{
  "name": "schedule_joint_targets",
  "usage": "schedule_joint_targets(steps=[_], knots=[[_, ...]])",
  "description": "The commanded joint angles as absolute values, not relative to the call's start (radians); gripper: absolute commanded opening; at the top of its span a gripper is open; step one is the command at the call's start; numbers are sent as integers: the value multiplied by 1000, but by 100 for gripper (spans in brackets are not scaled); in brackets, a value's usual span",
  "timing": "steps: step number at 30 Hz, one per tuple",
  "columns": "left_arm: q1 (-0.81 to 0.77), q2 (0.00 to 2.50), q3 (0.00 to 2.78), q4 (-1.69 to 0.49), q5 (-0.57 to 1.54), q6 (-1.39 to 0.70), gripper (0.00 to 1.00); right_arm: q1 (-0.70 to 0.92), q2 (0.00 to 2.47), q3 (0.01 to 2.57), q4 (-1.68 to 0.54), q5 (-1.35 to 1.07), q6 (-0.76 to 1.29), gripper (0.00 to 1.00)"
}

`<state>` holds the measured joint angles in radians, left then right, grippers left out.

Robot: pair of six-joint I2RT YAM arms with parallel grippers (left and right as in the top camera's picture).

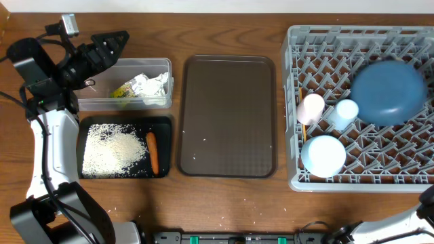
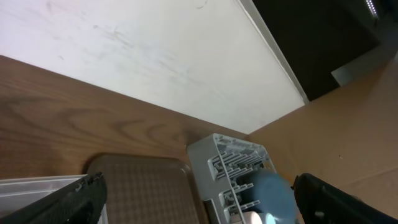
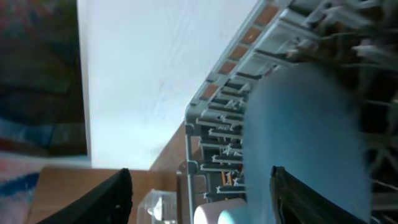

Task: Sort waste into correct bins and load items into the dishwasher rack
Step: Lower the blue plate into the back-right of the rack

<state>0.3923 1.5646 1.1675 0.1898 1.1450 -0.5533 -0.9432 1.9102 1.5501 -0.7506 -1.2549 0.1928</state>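
Note:
The grey dishwasher rack [image 1: 407, 41] on the right holds the dark-blue plate [image 1: 388, 91], the pink cup [image 1: 311, 108], the light-blue cup [image 1: 346, 111] and the light-blue bowl [image 1: 323, 155]. A thin wooden stick [image 1: 300, 93], maybe a chopstick, lies by the pink cup. The crumpled wrapper [image 1: 146, 86] sits in the clear tub [image 1: 102, 103]. Rice [image 1: 112, 146] and the carrot piece [image 1: 152, 152] lie in the black tray [image 1: 163, 123]. My left gripper [image 1: 116, 41] [image 2: 205, 208] hovers open at the tub's far left corner. My right gripper [image 3: 205, 199] is open and empty, with the blurred plate [image 3: 305, 130] beyond it.
A brown serving tray [image 1: 227, 115] lies between the bins and the rack, with a few rice grains on it. Loose grains also dot the table near the front edge [image 1: 112, 211]. My right arm [image 1: 428, 198] shows only at the bottom right corner.

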Motion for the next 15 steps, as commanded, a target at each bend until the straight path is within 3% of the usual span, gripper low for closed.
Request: schedule_joint_targets(steps=[1, 6, 11, 15], knots=[[397, 1548, 1182, 191, 1155, -554, 98, -958, 1908, 1556, -752, -1254, 232, 68], [397, 1548, 1182, 191, 1155, -554, 98, -926, 1892, 1556, -752, -1253, 213, 61], [397, 1548, 1182, 191, 1155, -554, 98, -841, 1858, 1556, -757, -1215, 126, 45], [397, 1548, 1182, 191, 1155, -554, 98, -760, 1842, 1556, -835, -988, 35, 25]])
